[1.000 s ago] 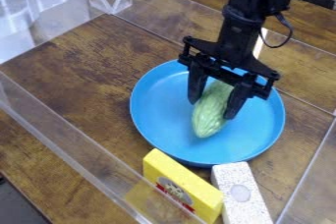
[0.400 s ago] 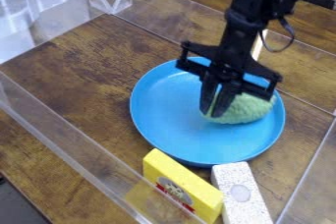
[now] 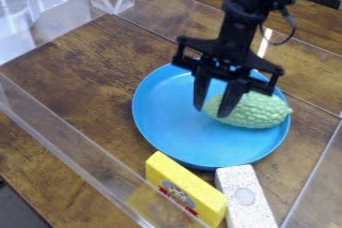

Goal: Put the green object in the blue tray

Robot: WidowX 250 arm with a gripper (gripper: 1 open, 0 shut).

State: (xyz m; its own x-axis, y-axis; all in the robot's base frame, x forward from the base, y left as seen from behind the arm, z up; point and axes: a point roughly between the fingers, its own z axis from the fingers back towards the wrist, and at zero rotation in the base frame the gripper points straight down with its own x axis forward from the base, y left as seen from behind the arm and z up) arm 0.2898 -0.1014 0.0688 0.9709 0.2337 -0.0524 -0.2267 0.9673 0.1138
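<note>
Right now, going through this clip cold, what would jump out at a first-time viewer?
The bright blue tray dominates the middle of the dark wooden table, with the bumpy green object lying inside it near the right rim. The black gripper hangs directly over the tray, its fingers pointing down beside the green object. In front of the tray sit a yellow block and a pale speckled block.

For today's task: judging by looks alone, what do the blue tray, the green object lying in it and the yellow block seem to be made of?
Blue tray: probably plastic; even bright colour, smooth, soft sheen.
Green object: perhaps moulded plastic or rubber toy food; pale, bumpy matte skin. The material is uncertain.
Yellow block: could be plastic or painted wood; flat faces, crisp edges, red marking on top.
</note>
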